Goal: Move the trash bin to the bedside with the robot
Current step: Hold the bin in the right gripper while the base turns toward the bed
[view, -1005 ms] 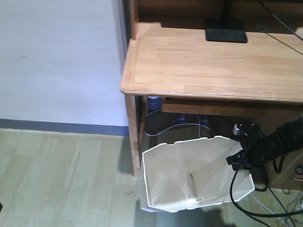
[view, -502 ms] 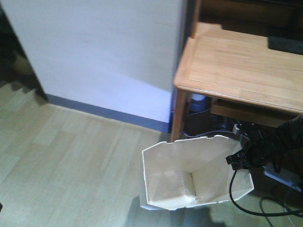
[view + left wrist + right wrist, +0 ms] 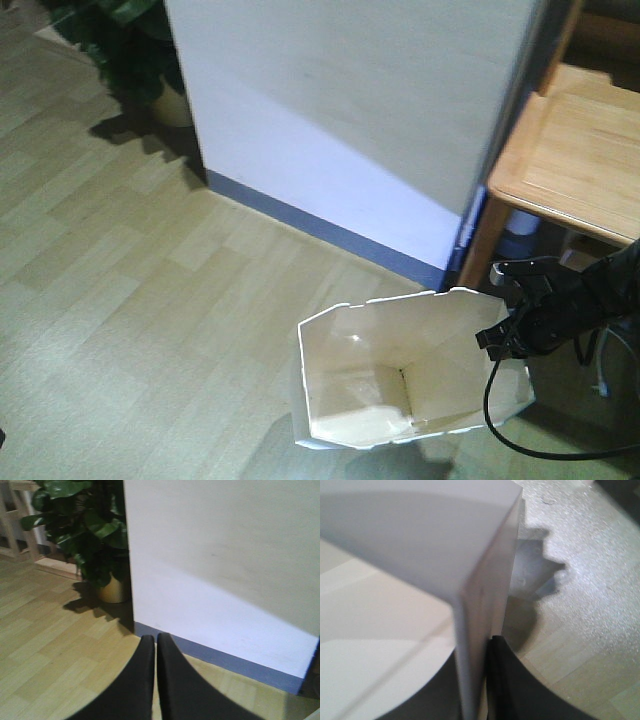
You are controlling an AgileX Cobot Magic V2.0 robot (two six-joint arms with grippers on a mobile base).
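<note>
The white trash bin (image 3: 400,380) hangs low in the front view, its angular rim tilted and its cream inside showing. My right gripper (image 3: 503,338), black with a trailing cable, is shut on the bin's right rim. In the right wrist view the bin's thin white wall (image 3: 470,630) runs between the jaws of my right gripper (image 3: 477,647). My left gripper (image 3: 155,638) is shut with nothing in it and points at the wall and floor. The bedside is out of view.
A white wall (image 3: 380,120) with a blue baseboard (image 3: 330,235) juts out ahead. A light wooden desk (image 3: 580,160) stands at the right edge. A potted plant (image 3: 95,530) stands in the far left corner. Wood flooring (image 3: 130,300) spreads to the left.
The view has swung left: the desk slid to the right edge, and the wall corner and plant came into view. The bin and right gripper kept their place in the frame.
</note>
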